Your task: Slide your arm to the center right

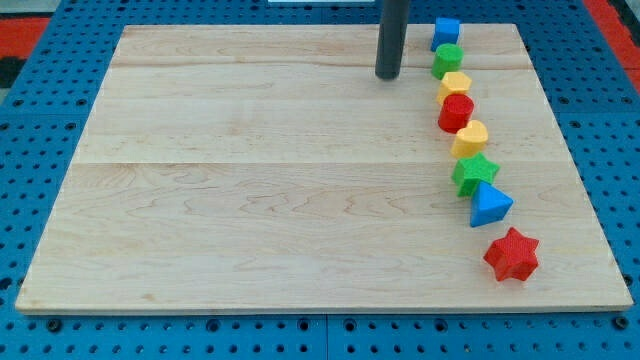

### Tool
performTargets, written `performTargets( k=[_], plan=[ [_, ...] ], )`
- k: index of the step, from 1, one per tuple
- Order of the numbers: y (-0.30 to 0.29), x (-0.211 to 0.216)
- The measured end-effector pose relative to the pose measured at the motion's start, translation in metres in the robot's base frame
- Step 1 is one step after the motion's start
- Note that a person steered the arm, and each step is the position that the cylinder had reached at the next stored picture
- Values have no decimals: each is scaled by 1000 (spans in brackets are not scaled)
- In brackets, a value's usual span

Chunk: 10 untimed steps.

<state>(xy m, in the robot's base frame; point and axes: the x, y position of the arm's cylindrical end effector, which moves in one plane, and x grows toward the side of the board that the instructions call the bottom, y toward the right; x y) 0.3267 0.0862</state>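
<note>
My tip (387, 75) rests on the wooden board (250, 170) near the view's top, a little left of a column of blocks. The column runs down the view's right side: a blue cube (445, 32), a green cylinder (447, 60), a yellow hexagon (454, 86), a red cylinder (456, 112), a yellow heart-like block (470, 137), a green star (474, 172), a blue triangle (489, 204) and a red star (512, 255). The tip touches none of them; the green cylinder is the nearest, to its right.
The board lies on a blue pegboard table (40, 150). Red flooring (620, 25) shows at the view's top corners.
</note>
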Motion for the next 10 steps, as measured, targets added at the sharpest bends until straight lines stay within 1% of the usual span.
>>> performTargets(
  k=[1,3,4,6,8,9,10],
  plan=[
    [1,85],
    [1,233],
    [20,290],
    [51,291],
    [170,291],
    [173,262],
    [186,256]
  ],
)
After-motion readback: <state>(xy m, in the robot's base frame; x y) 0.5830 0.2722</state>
